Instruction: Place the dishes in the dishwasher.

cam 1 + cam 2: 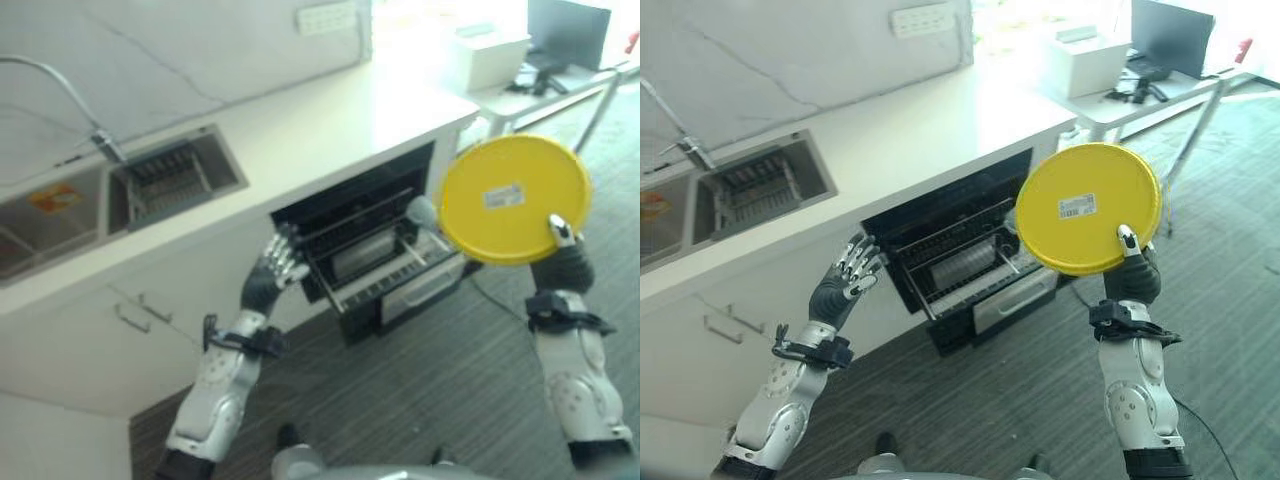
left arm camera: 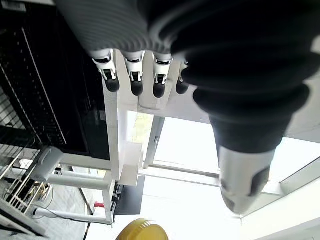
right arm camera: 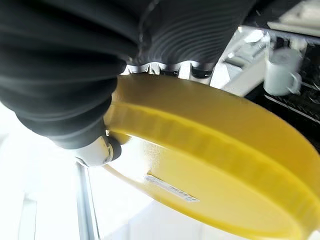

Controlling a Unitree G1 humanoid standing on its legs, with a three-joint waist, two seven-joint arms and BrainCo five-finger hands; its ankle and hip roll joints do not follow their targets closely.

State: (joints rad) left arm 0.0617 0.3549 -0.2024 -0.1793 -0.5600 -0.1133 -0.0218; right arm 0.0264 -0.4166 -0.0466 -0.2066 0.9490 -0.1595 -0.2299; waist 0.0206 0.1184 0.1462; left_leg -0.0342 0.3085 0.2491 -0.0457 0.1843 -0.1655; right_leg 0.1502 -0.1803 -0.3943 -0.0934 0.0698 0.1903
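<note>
A round yellow plate [image 1: 513, 198] with a white sticker on its underside is held up in the air by my right hand [image 1: 564, 262], thumb on the underside and fingers behind the rim [image 3: 200, 145]. It hangs to the right of the open dishwasher [image 1: 370, 245], whose black wire rack [image 1: 960, 262] is pulled out. A white cup [image 1: 422, 212] stands in the rack. My left hand [image 1: 274, 268] hovers with fingers spread and straight just left of the dishwasher opening [image 2: 45, 90], holding nothing.
A white counter [image 1: 330, 130] runs above the dishwasher, with a steel sink [image 1: 120, 190] and tap [image 1: 70, 95] at the left. Cabinet drawers with handles [image 1: 140, 310] sit below the sink. A white side table [image 1: 555, 85] stands at the far right on grey carpet.
</note>
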